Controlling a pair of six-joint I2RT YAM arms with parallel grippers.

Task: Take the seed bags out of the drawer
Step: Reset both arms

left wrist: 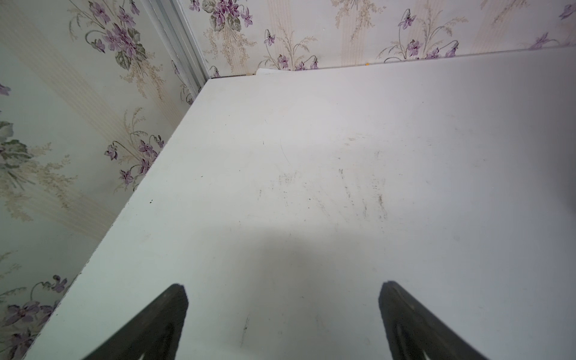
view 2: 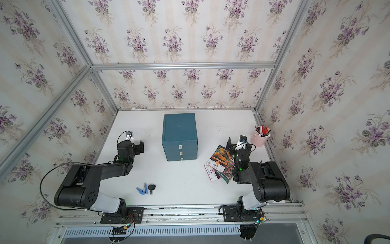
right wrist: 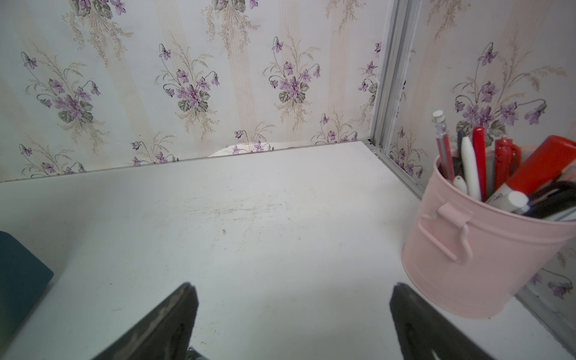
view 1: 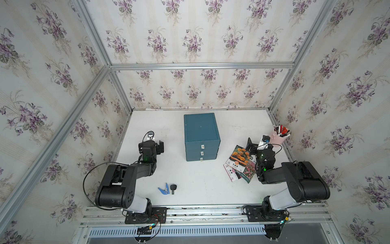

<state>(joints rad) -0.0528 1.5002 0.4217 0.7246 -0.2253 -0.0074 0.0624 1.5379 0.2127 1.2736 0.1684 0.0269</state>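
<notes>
Nearest the arm bases, a blue clip [view 1: 163,188] and a black key [view 1: 173,188] lay side by side on the white table [view 1: 200,190]. Farther in, on the right side, the three seed bags [view 1: 239,163] lay outside the drawers in an overlapping fan on the tabletop, just beside the right arm, whose wrist hid their right edge. The marigold packet [view 1: 240,155] lay on top, glossy, with orange blooms above a white band of Chinese characters too small to read. The pink-red flower packet [view 1: 249,170] and the magenta packet [view 1: 232,172] showed from under it.

The left gripper [left wrist: 282,296] hovered over bare table with its jaws wide apart and nothing between them. The right gripper [right wrist: 291,297] was likewise spread and empty.

Between the arms stood the teal drawer unit [view 1: 201,137], its three fronts flush, each with a small white tab showing no legible writing. Beyond the right gripper, a pink bucket [right wrist: 486,258] held pens [right wrist: 480,162] and markers against the floral wallpaper [view 1: 190,42].
</notes>
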